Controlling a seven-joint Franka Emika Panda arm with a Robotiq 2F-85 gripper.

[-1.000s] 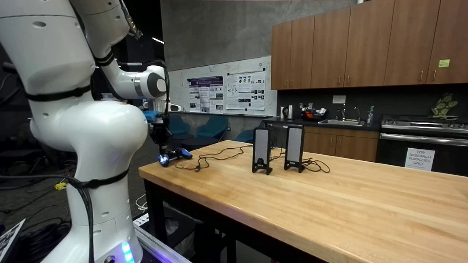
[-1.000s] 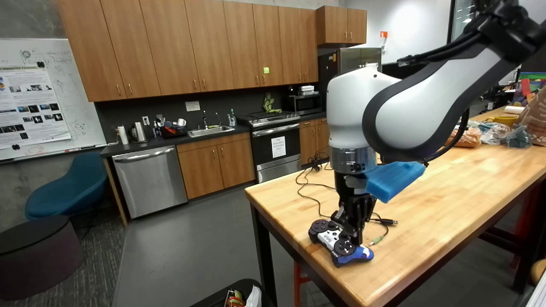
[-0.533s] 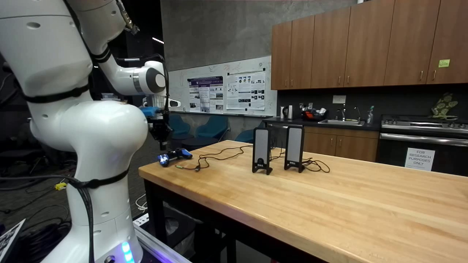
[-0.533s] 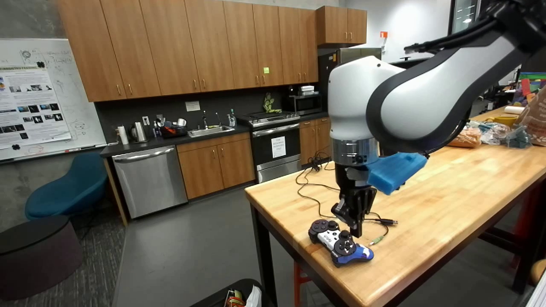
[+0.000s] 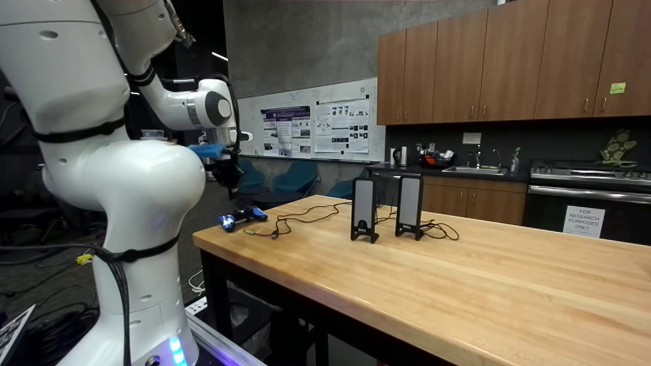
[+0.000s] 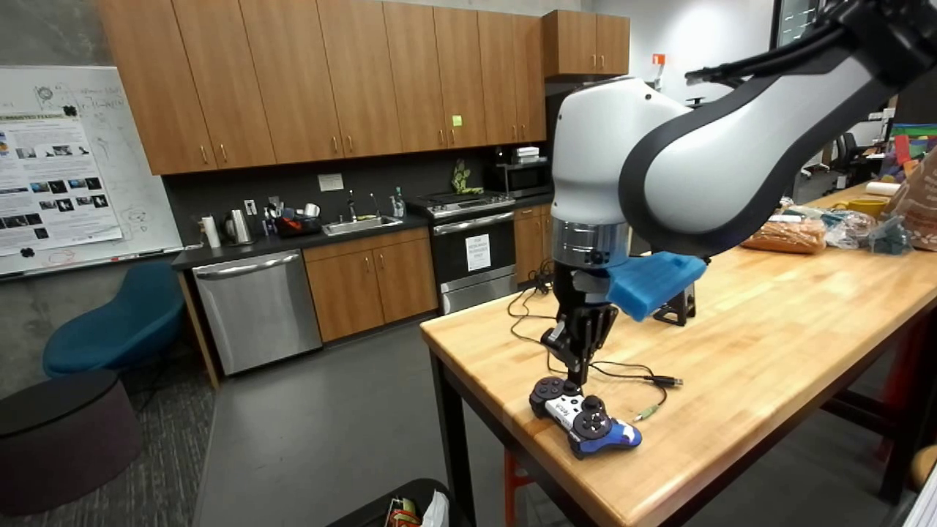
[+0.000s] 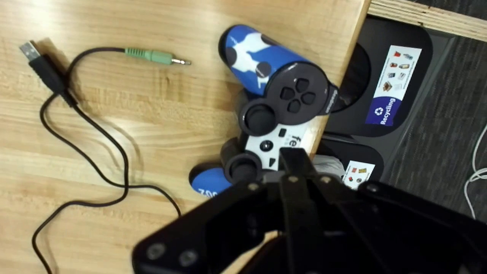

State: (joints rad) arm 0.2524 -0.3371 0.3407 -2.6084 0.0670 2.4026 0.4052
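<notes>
My gripper (image 7: 293, 158) is shut, with nothing between its fingers. It hangs above a blue, white and black game controller (image 7: 300, 91). In an exterior view the gripper (image 5: 232, 193) stands clearly above the controller (image 5: 243, 217). In an exterior view its tip (image 6: 577, 379) overlaps the controller's (image 6: 585, 419) far end. The controller lies face up near the table's corner. In the wrist view the fingers hide part of its middle and lower grip. A black cable with a USB plug (image 7: 47, 72) and a green audio plug (image 7: 152, 56) lies beside it.
Two black and grey speakers (image 5: 364, 206) stand on the wooden table (image 5: 407, 284). One speaker shows partly behind the gripper (image 6: 679, 307). Bagged items (image 6: 790, 233) lie at the table's far end. Recycling bins (image 7: 380, 76) stand below the table edge.
My gripper has risen from beside the controller and shifted over toward the controller's other end. The controller and the cable have not moved.
</notes>
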